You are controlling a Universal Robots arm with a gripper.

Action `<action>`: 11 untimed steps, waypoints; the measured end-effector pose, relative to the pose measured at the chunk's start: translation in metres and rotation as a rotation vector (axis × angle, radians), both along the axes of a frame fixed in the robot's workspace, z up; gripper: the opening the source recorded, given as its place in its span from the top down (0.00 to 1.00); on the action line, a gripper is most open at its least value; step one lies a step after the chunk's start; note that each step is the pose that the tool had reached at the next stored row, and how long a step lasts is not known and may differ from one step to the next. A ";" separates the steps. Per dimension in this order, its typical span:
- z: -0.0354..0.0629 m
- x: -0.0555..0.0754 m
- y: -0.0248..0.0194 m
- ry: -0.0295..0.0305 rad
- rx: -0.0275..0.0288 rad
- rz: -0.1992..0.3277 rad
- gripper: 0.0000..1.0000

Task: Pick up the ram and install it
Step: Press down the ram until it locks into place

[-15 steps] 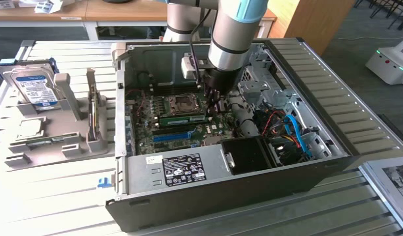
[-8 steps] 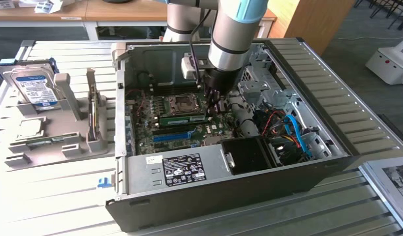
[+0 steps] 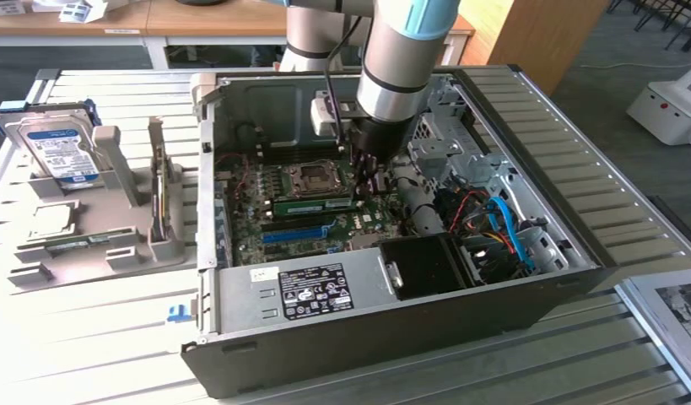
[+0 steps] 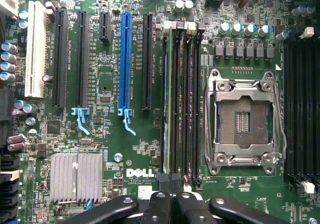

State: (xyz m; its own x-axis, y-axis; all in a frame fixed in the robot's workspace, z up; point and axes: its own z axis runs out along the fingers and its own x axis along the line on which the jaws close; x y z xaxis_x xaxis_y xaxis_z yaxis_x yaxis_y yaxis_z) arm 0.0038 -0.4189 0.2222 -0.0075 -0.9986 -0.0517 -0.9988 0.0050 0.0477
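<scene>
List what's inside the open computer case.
Inside the case: motherboard, empty CPU socket, blue slot, ram seated in a slot, heatsink, cables. The arm and shut pincer cover the board beneath them.

The motherboard (image 4: 135, 154) carried "DELL" in white letters (image 4: 136, 172), with "ALL RIGHTS RESERVED" printed small beneath. The power supply's label (image 3: 321, 289) and the hard drive's label (image 3: 64, 152) were too small to read.

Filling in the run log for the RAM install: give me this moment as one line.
tool: shut, above the motherboard | ram: seated in a memory slot beside the CPU socket | hard drive: on stand outside the case
</scene>
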 end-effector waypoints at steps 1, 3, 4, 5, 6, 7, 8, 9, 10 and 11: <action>0.0007 0.000 0.0000 0.0005 0.0004 0.000 0.90; 0.0030 0.000 -0.0001 0.0007 -0.0007 0.000 0.90; 0.0040 0.000 -0.0001 0.0007 -0.0006 0.000 0.90; 0.0051 0.000 -0.0001 0.0009 -0.0008 0.000 0.90; 0.0061 0.000 -0.0001 0.0010 -0.0007 0.000 0.90; 0.0072 0.000 -0.0001 0.0012 -0.0008 0.000 0.90; 0.0083 0.000 -0.0001 0.0013 -0.0008 0.000 0.90; 0.0093 0.000 -0.0001 0.0014 -0.0008 0.000 0.90; 0.0105 0.000 -0.0001 0.0014 -0.0008 0.000 0.90; 0.0115 0.000 -0.0001 0.0015 -0.0008 0.000 0.90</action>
State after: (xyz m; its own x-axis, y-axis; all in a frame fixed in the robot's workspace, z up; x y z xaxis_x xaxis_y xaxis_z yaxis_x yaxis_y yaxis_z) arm 0.0041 -0.4190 0.2337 -0.0074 -0.9987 -0.0509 -0.9988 0.0049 0.0493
